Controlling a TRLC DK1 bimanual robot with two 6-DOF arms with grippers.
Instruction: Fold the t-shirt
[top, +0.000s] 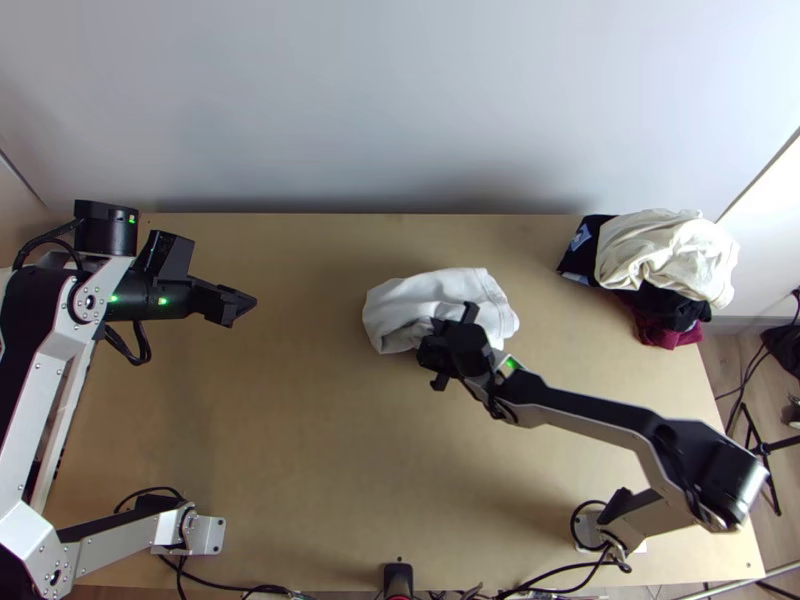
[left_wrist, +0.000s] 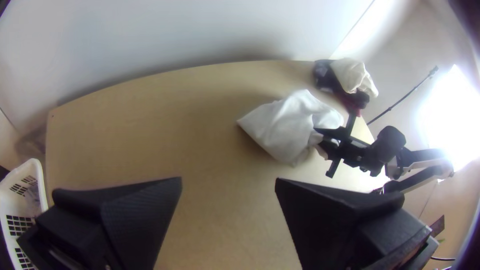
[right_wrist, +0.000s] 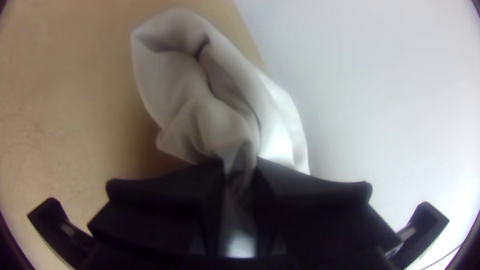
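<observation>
my right jaws pinch a bunch of the white t-shirt (top: 402, 303) mid-tabletop (top: 280, 430) — probably to open it out before folding. my left jaws stand wide, well apart from it — free for a second grip, i'd guess.

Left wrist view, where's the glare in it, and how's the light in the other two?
Left wrist view: a glaring white light beyond the table; top view: soft shadow low on the wall behind the table; right wrist view: dark corners, the white cloth shaded near the right gripper.
</observation>
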